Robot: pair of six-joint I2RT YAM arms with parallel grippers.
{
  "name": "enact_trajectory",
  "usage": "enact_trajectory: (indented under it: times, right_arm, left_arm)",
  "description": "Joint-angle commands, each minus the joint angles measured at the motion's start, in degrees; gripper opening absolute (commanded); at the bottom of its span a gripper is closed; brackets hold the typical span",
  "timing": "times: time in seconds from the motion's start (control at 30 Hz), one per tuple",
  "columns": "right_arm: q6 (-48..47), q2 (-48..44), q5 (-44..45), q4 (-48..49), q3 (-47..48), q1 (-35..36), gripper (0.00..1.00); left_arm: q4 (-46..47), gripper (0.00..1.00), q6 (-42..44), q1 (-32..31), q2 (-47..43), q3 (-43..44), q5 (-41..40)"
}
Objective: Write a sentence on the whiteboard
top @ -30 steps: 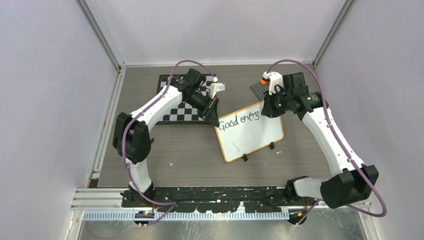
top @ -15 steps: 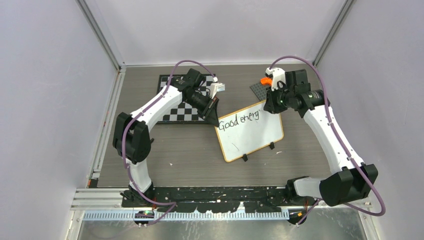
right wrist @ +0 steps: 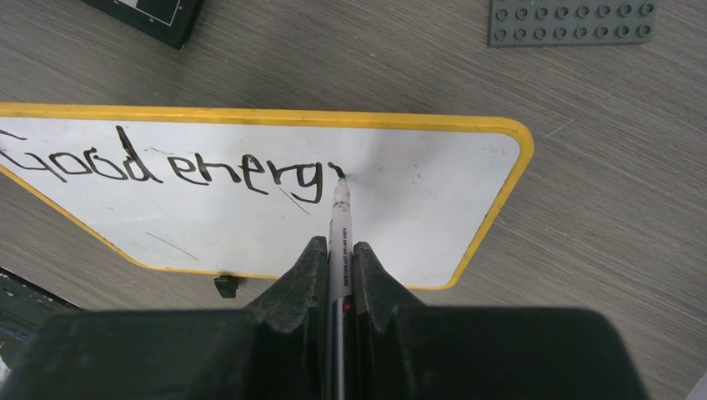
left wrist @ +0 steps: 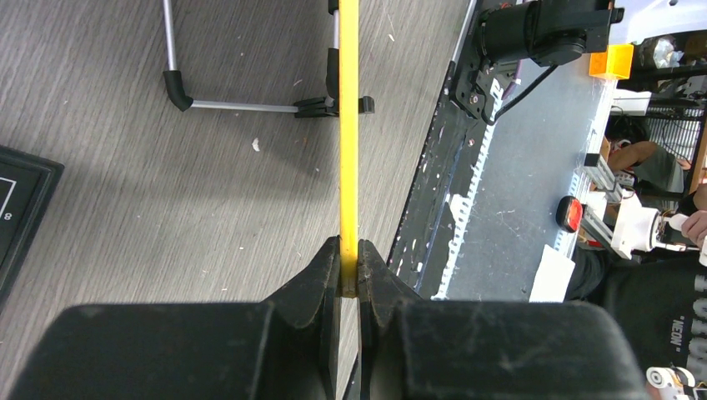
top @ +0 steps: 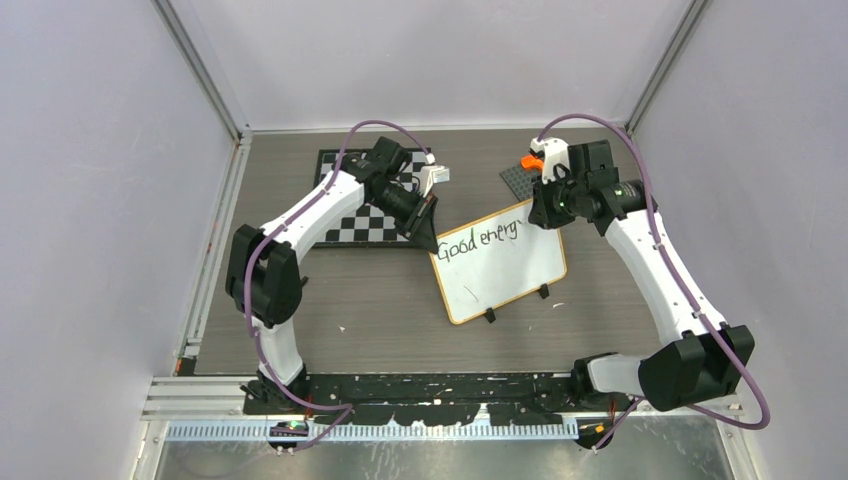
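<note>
Two tools, mid-sentence: the left tool [left wrist: 348,254] pinches the rim of the whiteboard [top: 505,275] on the tabletop [top: 380,300], the right tool [right wrist: 338,250] clamps a marker [right wrist: 340,212] tipped after "energ", so a "y" stroke seems next.

You have a grey wood-grain table [top: 380,300], with the black-and-white chessboard [top: 362,225] lying flat at about ten o'clock from its middle and a small grey studded plate [top: 518,180] at one o'clock, towards the far edge. The whiteboard [top: 505,270] stands on its small black feet [top: 490,316] just off the middle at about two o'clock, skewed to the table's edges. A white speck [top: 557,305] lies near its four-o'clock corner.
</note>
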Motion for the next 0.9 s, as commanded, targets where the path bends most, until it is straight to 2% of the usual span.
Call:
enact_trajectory:
  times: [0.0, 0.6, 0.87]
  right_arm:
    - [-0.7, -1.4, 0.8, 1.9, -0.9, -0.1, 0.00]
    - [-1.0, 0.9, 2.5, 2.2, 4.3, -0.2, 0.00]
    - [-1.0, 0.6, 2.0, 2.0, 2.3, -0.2, 0.00]
  left_arm:
    - [-0.4, 0.03, 0.2, -0.7, 0.9, 1.8, 0.9]
    - [-0.5, 0.03, 0.3, -0.7, 0.6, 1.7, 0.8]
    - [-0.5, 0.03, 0.3, -0.7, 0.9, 1.6, 0.8]
